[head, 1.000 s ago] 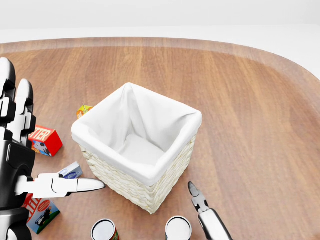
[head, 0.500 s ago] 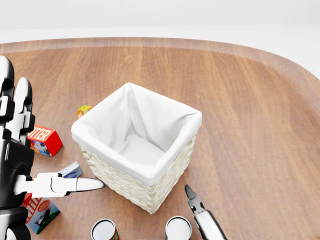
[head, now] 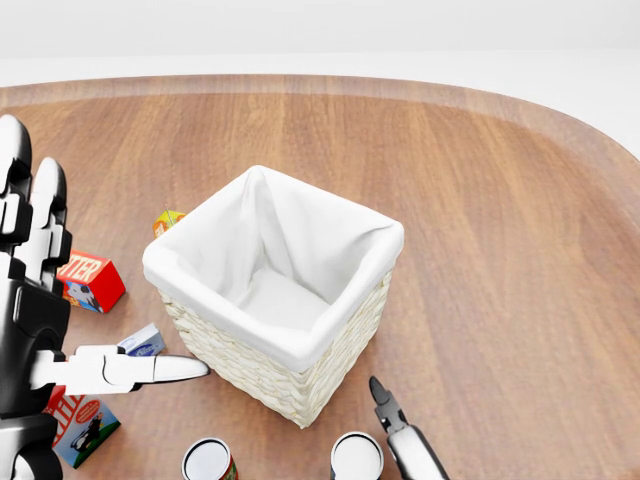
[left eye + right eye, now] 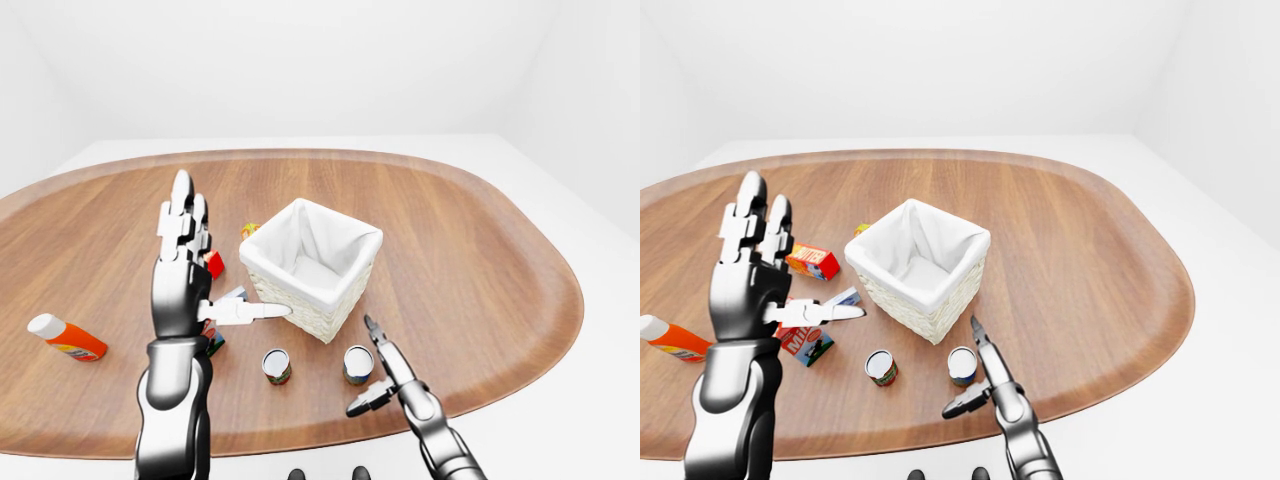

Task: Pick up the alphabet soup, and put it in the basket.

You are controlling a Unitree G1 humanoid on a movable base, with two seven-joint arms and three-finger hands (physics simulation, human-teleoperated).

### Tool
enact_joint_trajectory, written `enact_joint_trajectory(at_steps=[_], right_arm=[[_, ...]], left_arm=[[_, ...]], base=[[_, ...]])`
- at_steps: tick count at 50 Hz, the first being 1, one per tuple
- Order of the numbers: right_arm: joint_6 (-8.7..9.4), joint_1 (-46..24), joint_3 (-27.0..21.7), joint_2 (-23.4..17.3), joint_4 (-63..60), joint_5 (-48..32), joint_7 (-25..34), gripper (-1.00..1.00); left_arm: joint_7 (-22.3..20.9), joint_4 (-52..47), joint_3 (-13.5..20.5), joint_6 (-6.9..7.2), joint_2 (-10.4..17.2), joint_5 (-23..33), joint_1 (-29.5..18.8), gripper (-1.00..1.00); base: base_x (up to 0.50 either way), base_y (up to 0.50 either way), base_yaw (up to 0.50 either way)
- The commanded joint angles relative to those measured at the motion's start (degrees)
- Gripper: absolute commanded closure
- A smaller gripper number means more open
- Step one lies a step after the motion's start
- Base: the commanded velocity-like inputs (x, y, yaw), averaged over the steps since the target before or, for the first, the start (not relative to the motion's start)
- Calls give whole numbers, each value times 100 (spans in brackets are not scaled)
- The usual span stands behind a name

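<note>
Now we bring our right hand [image 4: 978, 385], fingers spread and empty, up to the right-hand can [image 4: 961, 365] near the table [image 4: 1090, 260] edge, to lift it over the basket [image 4: 923, 264].

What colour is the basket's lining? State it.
White cloth lining over a pale woven basket; the head view shows it best.

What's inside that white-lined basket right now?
Nothing that shows: the basket holds only its white cloth liner, bare at the bottom. The near inner walls are hidden by the rim. Both cans stand outside on the table.
</note>
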Motion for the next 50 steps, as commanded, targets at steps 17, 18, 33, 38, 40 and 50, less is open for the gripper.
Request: enact_joint_trajectory(at_steps=[17,18,33,38,40,50], right_arm=[[-75,-176,-31,22,594,-74,-145,-100],[-75,-187,-33,21,621,-74,-151,-100],[-75,-148,-29,13,601,-134,-163,100],[-75,-104,-19,19,430,-148,-133,100],[-75,-87,-13,19,379,-154,-127,100],[151,70,-32,-19,-379,-187,-91,100]], left_arm=[[8,14,-37,0,-22,11,68,-100],[9,2,-40,0,-24,12,71,-100],[5,-11,-54,0,-22,36,59,-100],[3,6,-51,0,-17,37,38,-100],[2,6,-56,0,-16,40,32,-100],[-8,-39,-60,0,-13,44,10,-100]], base=[[0,0,0],[0,0,0],[0,0,0],[0,0,0],[0,0,0],[0,0,0]])
